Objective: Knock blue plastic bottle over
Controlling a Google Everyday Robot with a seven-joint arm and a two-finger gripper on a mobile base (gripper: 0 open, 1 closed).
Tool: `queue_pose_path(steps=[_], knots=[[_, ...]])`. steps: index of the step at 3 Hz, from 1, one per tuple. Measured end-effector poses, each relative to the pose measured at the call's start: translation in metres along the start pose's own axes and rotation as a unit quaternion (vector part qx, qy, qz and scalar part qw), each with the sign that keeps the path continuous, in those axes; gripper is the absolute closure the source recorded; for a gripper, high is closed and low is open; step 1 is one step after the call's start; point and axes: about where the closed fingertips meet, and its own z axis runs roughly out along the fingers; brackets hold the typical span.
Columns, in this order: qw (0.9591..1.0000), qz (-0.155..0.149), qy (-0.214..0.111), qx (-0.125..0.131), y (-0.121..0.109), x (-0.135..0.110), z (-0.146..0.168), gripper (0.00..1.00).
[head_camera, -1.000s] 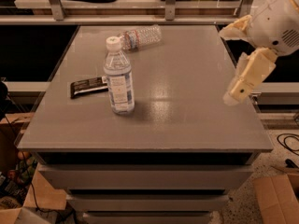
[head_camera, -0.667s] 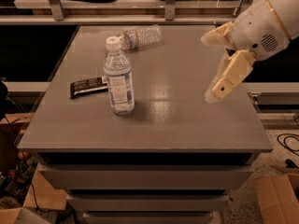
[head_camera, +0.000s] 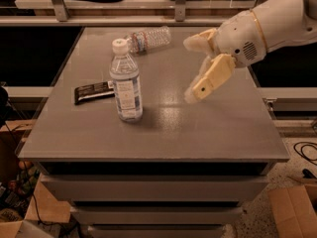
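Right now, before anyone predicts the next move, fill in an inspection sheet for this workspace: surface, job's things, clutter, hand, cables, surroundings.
Surface: grey table top, flat, with drawer fronts below it.
Job's things: blue plastic bottle stands upright left of centre, white cap on, not yet knocked over.
Clutter: ribbed bottle lies on its side near the far edge; black wrapper bar lies flat just left of the upright bottle.
Hand: hand hangs above the table to the right of the upright bottle, apart from it, fingers open.
Cables: dark cable on the floor at the right.
Surroundings: cardboard box on the floor, lower right.
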Motion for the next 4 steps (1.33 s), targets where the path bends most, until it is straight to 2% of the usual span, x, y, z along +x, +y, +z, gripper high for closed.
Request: queue_pose_path(steps=[1,2,4], knots=[[0.9979,-0.008,-0.063,-0.016,-0.001,-0.023,0.015,0.00],[0.9946,-0.020,-0.097,-0.031,0.003,-0.040,0.030,0.00],[0.9861,-0.025,-0.153,-0.060,0.007,-0.057,0.068,0.00]])
